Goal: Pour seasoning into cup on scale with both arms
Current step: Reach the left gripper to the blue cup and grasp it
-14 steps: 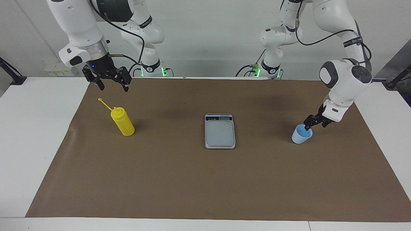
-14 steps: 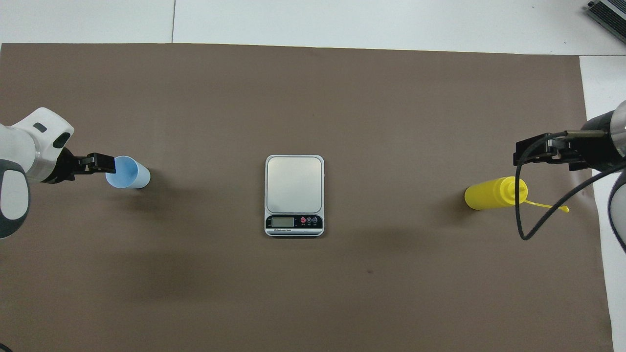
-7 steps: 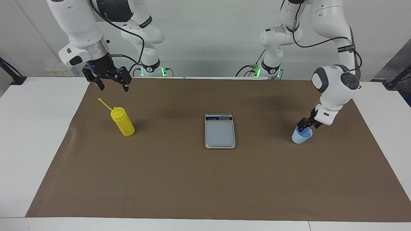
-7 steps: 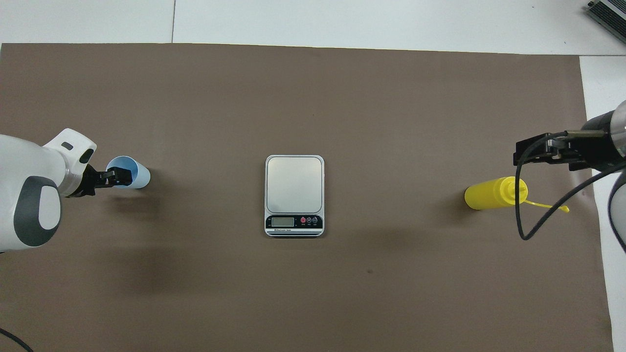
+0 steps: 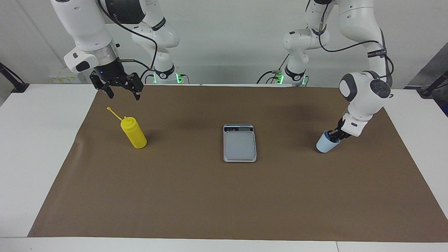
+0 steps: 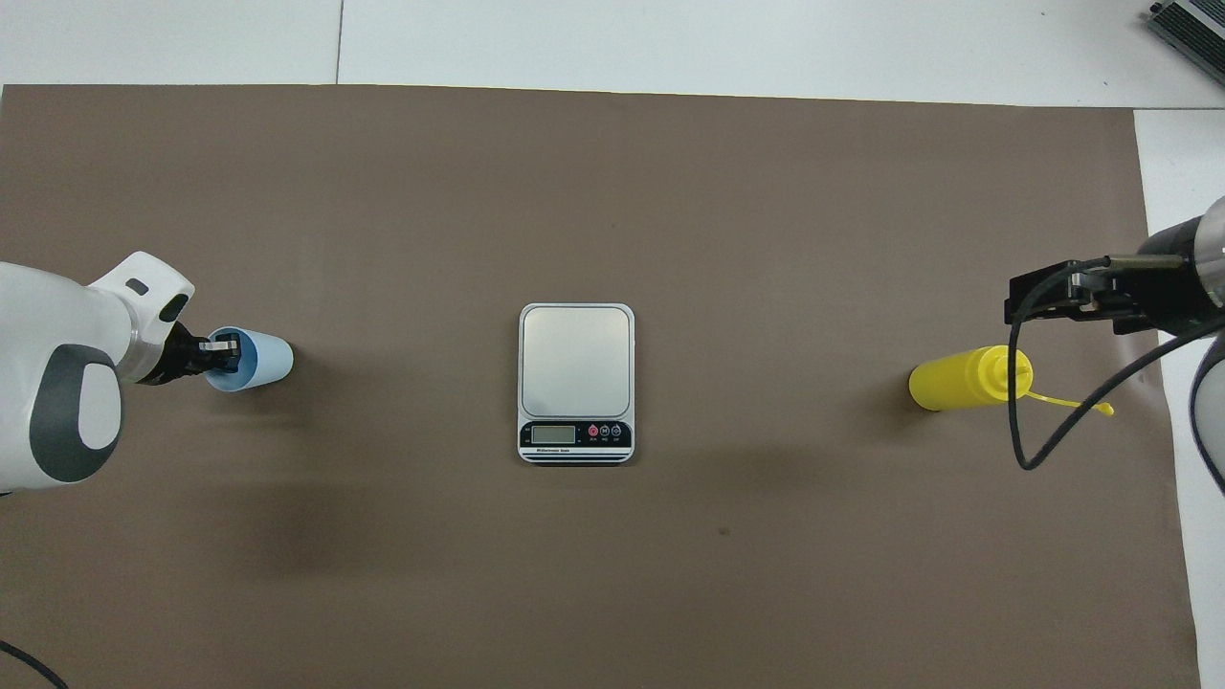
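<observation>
The yellow seasoning bottle (image 5: 134, 134) stands upright on the mat toward the right arm's end, its cap strap sticking out; it also shows in the overhead view (image 6: 962, 379). My right gripper (image 5: 122, 93) hangs open in the air above the bottle, clear of it, and shows in the overhead view (image 6: 1029, 297). The silver scale (image 5: 239, 143) lies mid-mat with a bare plate (image 6: 575, 359). The light blue cup (image 5: 323, 144) sits toward the left arm's end, tipped toward that arm (image 6: 258, 361). My left gripper (image 5: 333, 136) is closing on its rim, one finger inside (image 6: 218, 352).
A brown mat (image 5: 224, 196) covers most of the white table (image 5: 31, 147). A grey device (image 6: 1191, 24) lies at the table's corner farthest from the robots, at the right arm's end.
My left gripper has moved in and down onto the cup's rim and is closing on it. The cup has tipped toward the left arm. The right arm has not moved.
</observation>
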### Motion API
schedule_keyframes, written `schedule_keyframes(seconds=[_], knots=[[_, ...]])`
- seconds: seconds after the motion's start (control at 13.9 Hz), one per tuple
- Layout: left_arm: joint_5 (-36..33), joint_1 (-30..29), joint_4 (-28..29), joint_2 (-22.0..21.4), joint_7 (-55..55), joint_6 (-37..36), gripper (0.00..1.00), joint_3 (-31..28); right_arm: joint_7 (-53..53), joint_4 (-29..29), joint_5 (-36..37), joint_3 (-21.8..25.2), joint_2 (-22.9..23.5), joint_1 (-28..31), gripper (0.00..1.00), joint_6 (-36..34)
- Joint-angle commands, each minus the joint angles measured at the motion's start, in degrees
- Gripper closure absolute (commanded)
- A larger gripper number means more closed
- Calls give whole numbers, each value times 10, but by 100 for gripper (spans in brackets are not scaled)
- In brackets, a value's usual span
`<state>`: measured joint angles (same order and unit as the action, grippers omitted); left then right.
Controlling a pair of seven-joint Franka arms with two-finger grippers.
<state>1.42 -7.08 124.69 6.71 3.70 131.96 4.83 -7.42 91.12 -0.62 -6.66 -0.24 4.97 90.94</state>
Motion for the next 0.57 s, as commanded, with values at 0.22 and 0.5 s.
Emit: schedule_keyframes(seconds=[0.22, 0.5], knots=[[4, 0, -56, -4, -36, -71, 100, -4, 8, 5, -2, -3, -7, 6, 0, -6], [3, 2, -140, -7, -48, -195, 100, -1, 8, 5, -2, -3, -7, 6, 0, -6]])
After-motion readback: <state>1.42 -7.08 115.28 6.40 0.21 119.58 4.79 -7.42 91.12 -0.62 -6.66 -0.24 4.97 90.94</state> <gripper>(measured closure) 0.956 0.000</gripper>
